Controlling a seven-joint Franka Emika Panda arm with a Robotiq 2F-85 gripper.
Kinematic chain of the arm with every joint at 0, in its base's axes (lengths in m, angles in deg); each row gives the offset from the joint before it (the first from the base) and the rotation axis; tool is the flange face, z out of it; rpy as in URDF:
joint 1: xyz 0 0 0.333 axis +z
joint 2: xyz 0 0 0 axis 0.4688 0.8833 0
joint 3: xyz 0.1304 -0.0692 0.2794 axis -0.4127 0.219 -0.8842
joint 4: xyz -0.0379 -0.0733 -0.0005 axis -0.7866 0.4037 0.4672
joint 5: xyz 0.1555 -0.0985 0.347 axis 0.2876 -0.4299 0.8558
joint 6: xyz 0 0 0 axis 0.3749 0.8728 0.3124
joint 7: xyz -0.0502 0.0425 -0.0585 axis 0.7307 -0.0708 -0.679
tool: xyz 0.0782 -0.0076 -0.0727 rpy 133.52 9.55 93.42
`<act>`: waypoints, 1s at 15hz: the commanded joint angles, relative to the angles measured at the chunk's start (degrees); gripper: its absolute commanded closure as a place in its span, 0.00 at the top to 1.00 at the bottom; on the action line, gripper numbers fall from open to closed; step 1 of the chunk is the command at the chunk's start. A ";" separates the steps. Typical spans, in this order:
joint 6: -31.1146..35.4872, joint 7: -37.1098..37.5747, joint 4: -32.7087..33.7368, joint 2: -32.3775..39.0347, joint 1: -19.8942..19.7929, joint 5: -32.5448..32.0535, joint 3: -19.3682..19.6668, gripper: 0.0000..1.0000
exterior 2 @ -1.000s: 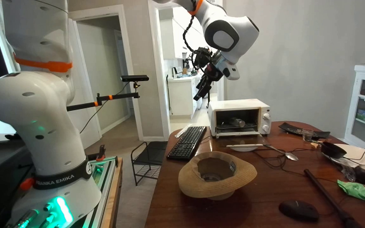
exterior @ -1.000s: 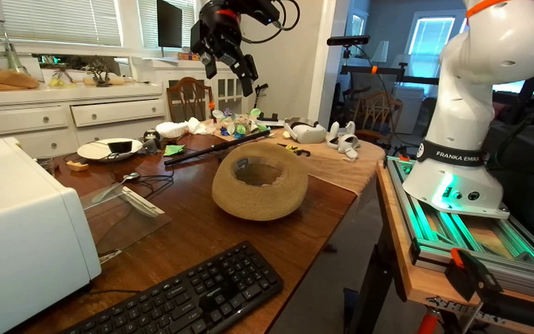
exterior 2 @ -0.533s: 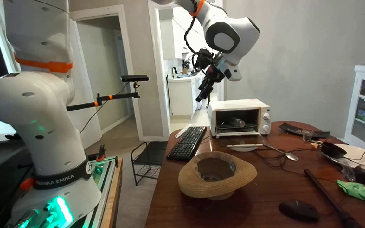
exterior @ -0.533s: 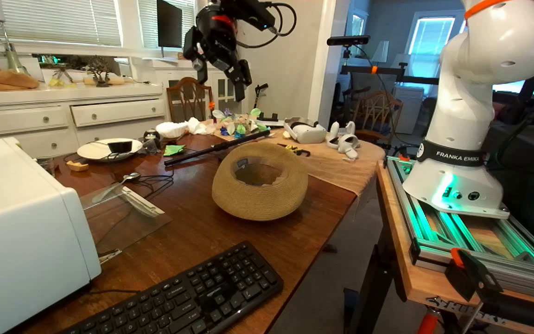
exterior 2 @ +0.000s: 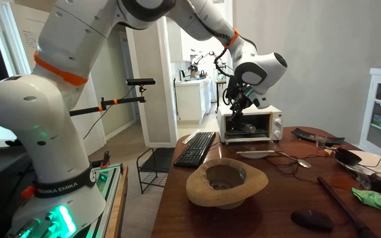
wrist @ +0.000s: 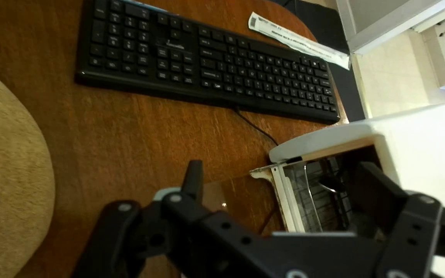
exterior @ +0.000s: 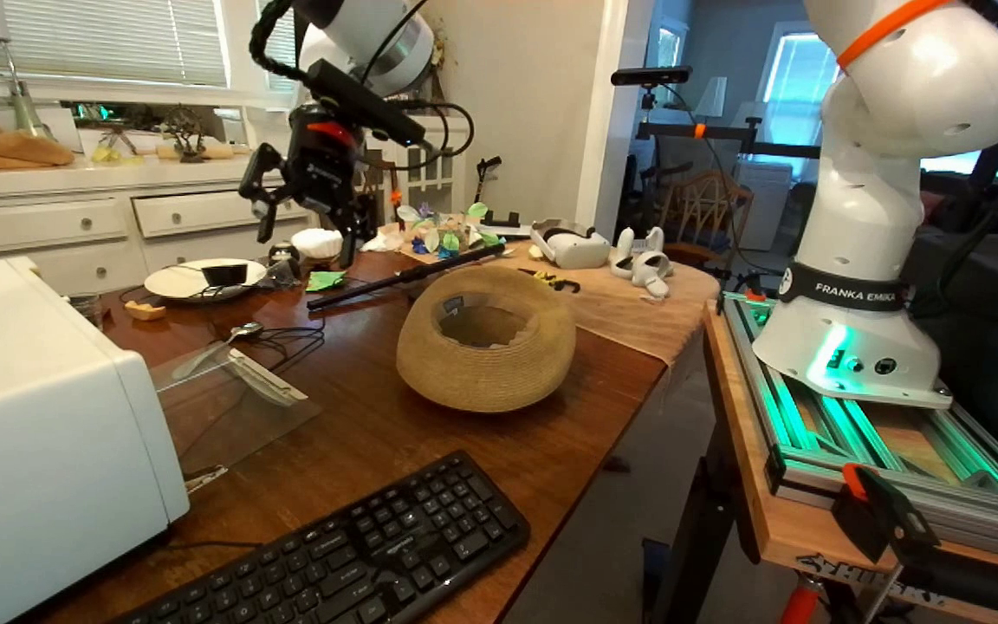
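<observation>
Gripper (wrist: 283,170) hangs near the toaster oven (exterior: 40,416), fingers (wrist: 194,178) spread, gripping nothing. The oven's glass door (exterior: 235,425) lies lowered, leaving the inside exposed; in front of the oven, a straw hat (exterior: 490,381) rests crown-down, so its hollow faces up.

In an exterior view: close by the keyboard (exterior: 360,546), facing down my desk (exterior: 360,425). In an exterior view: opposite end, facing back toward the oven (exterior 2: 266,119). Both share the hat (exterior 2: 225,195). Wrist view: close above, angled down past my claw (wrist: 279,166).
</observation>
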 commanded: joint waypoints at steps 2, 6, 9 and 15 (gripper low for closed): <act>-3.92 0.56 17.40 13.40 -0.32 -1.40 -1.25 1.00; -5.33 2.66 29.08 21.83 -1.21 -0.94 -1.60 1.00; -3.41 3.05 26.38 20.17 -1.26 -0.99 -1.55 1.00; -3.84 4.41 28.71 22.10 -1.22 -1.46 -1.39 1.00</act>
